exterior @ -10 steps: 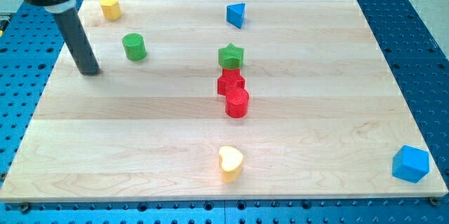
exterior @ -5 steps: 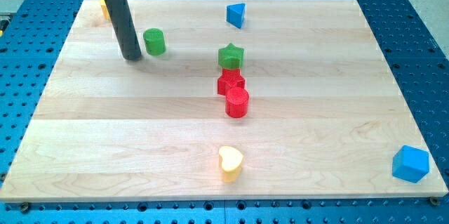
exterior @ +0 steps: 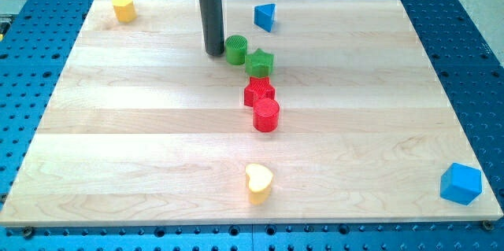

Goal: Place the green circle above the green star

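Observation:
The green circle stands on the wooden board, just up and to the left of the green star, and the two look to be touching or nearly so. My tip rests on the board right at the circle's left side, with the dark rod rising to the view's top. The star sits directly above a red star.
A red cylinder sits below the red star. A blue triangle is near the top edge, a yellow block at top left, a yellow heart at the bottom middle, and a blue cube at bottom right.
My tip has swept from the board's upper left to the right, pushing the green circle rightward until it reached the green star. The other blocks have not moved.

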